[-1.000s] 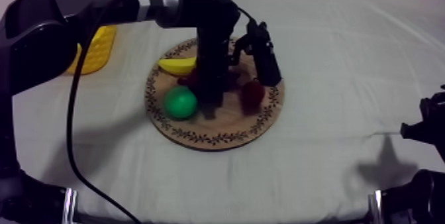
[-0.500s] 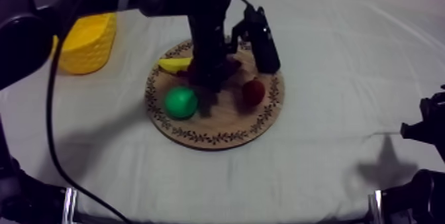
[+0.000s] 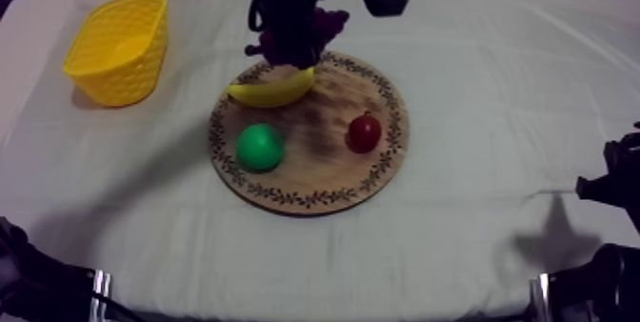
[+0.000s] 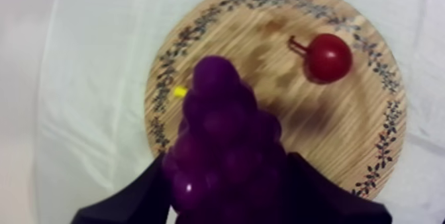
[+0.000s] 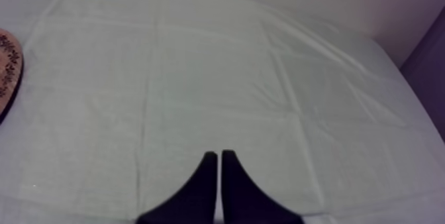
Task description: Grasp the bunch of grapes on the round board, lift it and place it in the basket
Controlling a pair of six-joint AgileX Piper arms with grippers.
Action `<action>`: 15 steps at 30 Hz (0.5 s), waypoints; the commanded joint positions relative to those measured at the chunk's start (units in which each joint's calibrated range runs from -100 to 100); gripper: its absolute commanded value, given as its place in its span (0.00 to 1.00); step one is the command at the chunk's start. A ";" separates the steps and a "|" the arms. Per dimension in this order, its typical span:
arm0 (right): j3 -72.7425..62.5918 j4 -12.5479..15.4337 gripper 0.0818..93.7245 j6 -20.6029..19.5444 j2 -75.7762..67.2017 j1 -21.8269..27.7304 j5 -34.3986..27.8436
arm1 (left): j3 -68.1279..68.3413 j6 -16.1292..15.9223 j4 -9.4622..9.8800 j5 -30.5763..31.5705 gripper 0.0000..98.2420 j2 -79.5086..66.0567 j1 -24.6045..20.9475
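Observation:
My left gripper (image 3: 289, 48) hangs above the far rim of the round wooden board (image 3: 314, 169), shut on the purple bunch of grapes (image 3: 330, 24). In the left wrist view the grapes (image 4: 224, 148) sit between my black fingers (image 4: 132, 200), lifted off the board (image 4: 298, 114). The yellow basket (image 3: 119, 48) stands at the far left of the table, apart from the gripper. My right gripper (image 5: 217, 164) is shut on nothing over bare cloth, and rests low at the right edge (image 3: 610, 188).
On the board lie a banana (image 3: 271, 89), a round green thing (image 3: 259, 147) and a small red fruit (image 3: 364, 132), the last away from the grapes (image 4: 329, 57). The board's rim (image 5: 6, 61) lies far off beside the right gripper.
My left arm has risen from the board's middle and moved toward the far side, carrying the grapes off the wood. The banana now lies uncovered. The right arm has not moved.

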State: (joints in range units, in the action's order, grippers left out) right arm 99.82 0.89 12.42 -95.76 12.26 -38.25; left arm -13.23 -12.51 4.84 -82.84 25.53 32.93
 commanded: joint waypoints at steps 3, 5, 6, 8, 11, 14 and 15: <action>-0.05 0.01 0.00 0.03 0.01 -0.01 0.02 | 0.27 0.79 0.04 -0.25 0.27 -0.87 -2.31; -0.05 0.01 0.00 0.02 0.01 -0.01 0.02 | 0.06 0.85 -0.15 -0.27 0.28 -1.10 -3.92; -0.05 0.01 0.00 0.02 0.01 -0.01 0.02 | -0.17 0.84 -0.25 -0.24 0.28 -1.18 -4.82; -0.05 0.01 0.00 0.02 0.01 -0.01 0.02 | -0.94 0.76 -0.43 -0.20 0.29 -1.36 -6.82; -0.05 0.01 0.00 0.01 0.01 -0.01 0.02 | -2.71 0.87 -0.65 -0.18 0.31 -1.41 -10.14; -0.05 0.01 0.00 0.01 0.01 -0.01 0.02 | -4.46 1.04 -0.72 -0.17 0.32 -1.23 -13.78; -0.05 0.01 0.00 0.01 0.01 -0.01 0.02 | -4.95 1.08 -0.74 -0.17 0.32 -1.09 -15.04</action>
State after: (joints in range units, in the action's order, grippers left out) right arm 99.82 0.89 12.48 -95.76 12.26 -38.25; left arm -17.51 -11.48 4.11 -83.01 24.24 21.52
